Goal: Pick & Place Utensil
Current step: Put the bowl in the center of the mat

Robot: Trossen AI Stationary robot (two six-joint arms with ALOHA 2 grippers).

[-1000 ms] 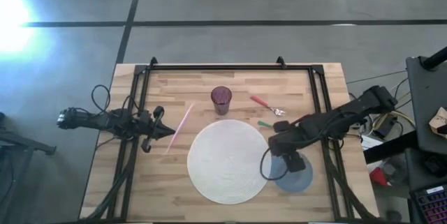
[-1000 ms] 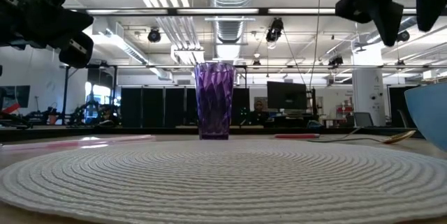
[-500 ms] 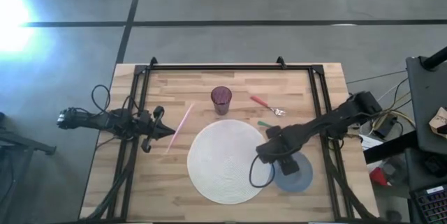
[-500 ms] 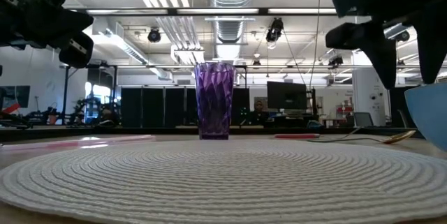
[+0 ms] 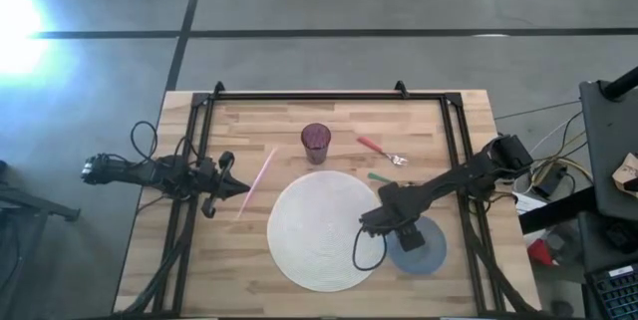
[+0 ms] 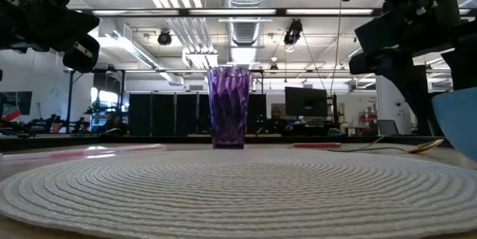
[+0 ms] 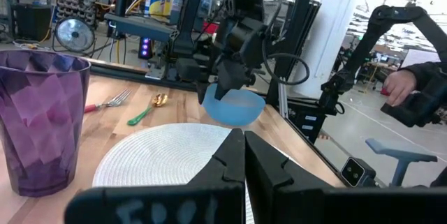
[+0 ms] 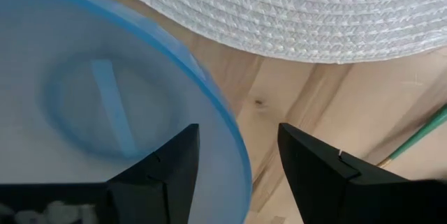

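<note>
Utensils: red-handled fork [image 5: 383, 151] and green-handled spoon [image 5: 377, 175] lie flat on the wooden table [image 5: 199, 260], far-right of centre, between the purple cup [image 5: 316, 143] and the right arm. The spoon is just beside the rim of the round white placemat [image 5: 319, 230]; the fork is a little farther back (both clear of the mat).

Handling, judged: light, rigid, thin and low on the wood, likely slick at the metal end. Best taken across the coloured handle, near mid-length, fingers straddling it from above.

Right gripper [image 8: 234, 158]: fingers parted, holding nothing, poised over the rim of the blue bowl [image 5: 417, 248] at the mat's right edge; one finger stands over the bowl's inside, the other over the table outside it. Contact with the rim cannot be judged.

Left gripper [image 5: 242, 188]: parked at the table's left side beside a pink straw [image 5: 256, 182], fingers together, empty.
</note>
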